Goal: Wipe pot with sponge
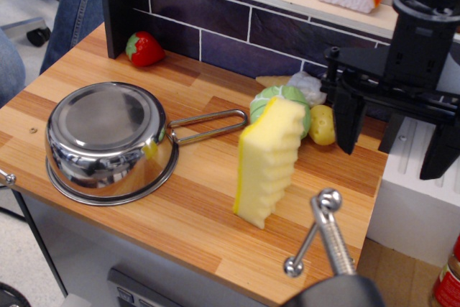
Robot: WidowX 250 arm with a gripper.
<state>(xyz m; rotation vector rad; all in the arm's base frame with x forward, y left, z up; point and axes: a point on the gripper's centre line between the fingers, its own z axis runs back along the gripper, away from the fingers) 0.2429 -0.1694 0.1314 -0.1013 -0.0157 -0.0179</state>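
Sponge (pixel 268 159) pickup is judged to be the step in hand — it's stood on end mid-counter, wavy face to the right, well apart from the pot (pixel 110 139), which looks flipped bottom-up at the left. A grab across the thin faces would be best, cabbage (pixel 282 98) avoided. Gripper (pixel 394 138) is seen wide open, nothing held — hung right of the sponge.

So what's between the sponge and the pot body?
In the only view, the pot's wire-loop handle over bare wooden counter, ending short of the sponge.
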